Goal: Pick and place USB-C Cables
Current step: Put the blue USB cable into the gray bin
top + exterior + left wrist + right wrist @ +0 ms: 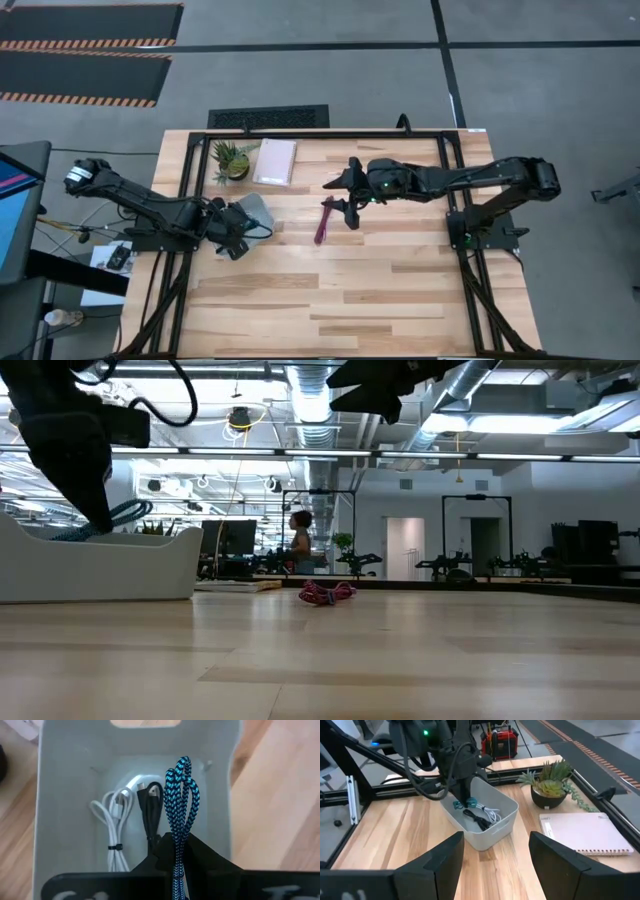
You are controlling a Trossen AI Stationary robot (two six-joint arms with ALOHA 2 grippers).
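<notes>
Left fingers point(176, 851) pinch the braided teal cable point(181, 795) over the tray point(55, 795); right fingers point(495, 852) spread.

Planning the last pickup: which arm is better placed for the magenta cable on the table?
Right. The right gripper hangs open beside the magenta cable; the left gripper holds the teal cable over the tray.

Two dark, near-black arms here, each built from slim jointed segments with rounded housings at the joints. The left arm point(150, 205) wears a pale ring band at its shoulder end, and black cables loop along it. A small green light glows on the right arm point(470, 178) near its wrist. The right gripper's fingers point(442, 862) are broad, flat, matte black wedges.
</notes>
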